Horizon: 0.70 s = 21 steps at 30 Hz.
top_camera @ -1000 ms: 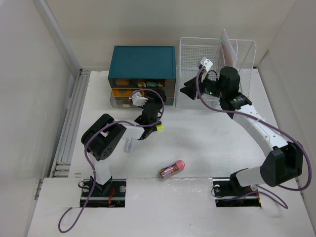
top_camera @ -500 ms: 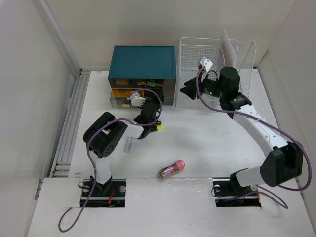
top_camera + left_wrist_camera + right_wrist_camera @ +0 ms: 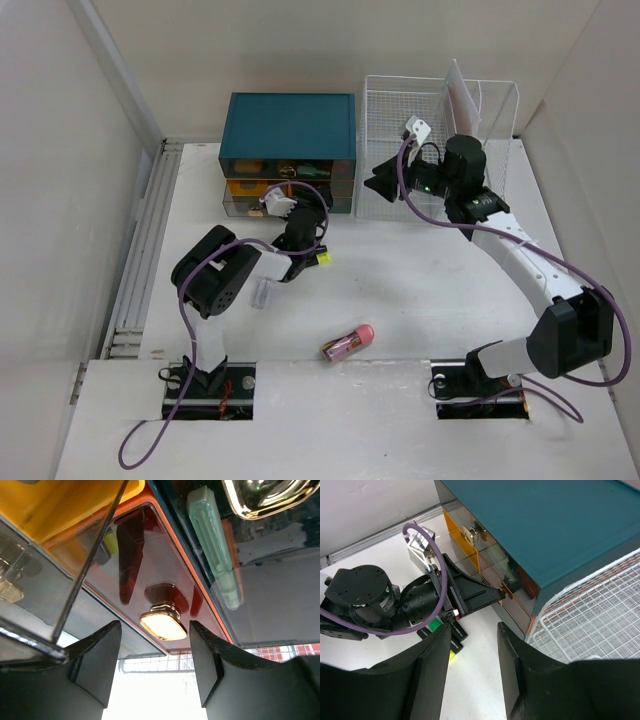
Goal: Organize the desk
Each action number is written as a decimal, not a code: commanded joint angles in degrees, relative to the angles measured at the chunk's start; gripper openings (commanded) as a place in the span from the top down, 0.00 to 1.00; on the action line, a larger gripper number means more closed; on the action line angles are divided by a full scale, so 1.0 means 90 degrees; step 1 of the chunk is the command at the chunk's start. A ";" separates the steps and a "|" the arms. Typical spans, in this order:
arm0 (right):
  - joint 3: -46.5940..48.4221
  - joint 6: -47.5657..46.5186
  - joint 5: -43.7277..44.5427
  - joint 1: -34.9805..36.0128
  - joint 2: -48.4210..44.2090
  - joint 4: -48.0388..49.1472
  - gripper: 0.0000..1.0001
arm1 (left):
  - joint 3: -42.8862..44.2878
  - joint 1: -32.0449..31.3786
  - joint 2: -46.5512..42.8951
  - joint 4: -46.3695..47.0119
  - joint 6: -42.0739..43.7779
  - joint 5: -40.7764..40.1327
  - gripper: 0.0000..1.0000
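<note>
The desk [image 3: 420, 270] is a white tabletop. A teal drawer box [image 3: 290, 128] stands at its back. My left gripper [image 3: 320, 202] is open at the box's lower drawers. In the left wrist view its jaws [image 3: 154, 632] stand on either side of the gold knob [image 3: 162, 623] of an orange see-through drawer, not touching it. My right gripper [image 3: 379, 183] is open and empty, hovering at the front left part of the wire rack [image 3: 440, 120]. The right wrist view [image 3: 472, 642] shows the left gripper [image 3: 470, 592] with its tip at the drawer front.
A pink-capped stick [image 3: 346, 342] lies near the front middle. A small clear item [image 3: 261, 293] and a yellow-green marker [image 3: 322, 258] lie beside the left arm. The drawers hold a pale green item [image 3: 215, 550] and yellow things.
The left arm's elbow has shifted slightly and its wrist has edged toward the drawers. The right arm has not moved.
</note>
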 commanded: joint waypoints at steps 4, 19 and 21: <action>0.0027 0.0057 -0.0156 -0.0031 -0.0074 0.0212 0.52 | 0.0137 0.0086 -0.0013 0.0529 -0.0029 0.0072 0.47; 0.0027 0.0057 -0.0156 -0.0031 -0.0074 0.0212 0.52 | 0.0322 0.0203 -0.0013 0.0529 -0.0029 0.0189 0.47; 0.0027 0.0057 -0.0156 -0.0031 -0.0074 0.0212 0.52 | 0.0380 0.0203 0.0056 0.0529 -0.0029 0.0189 0.47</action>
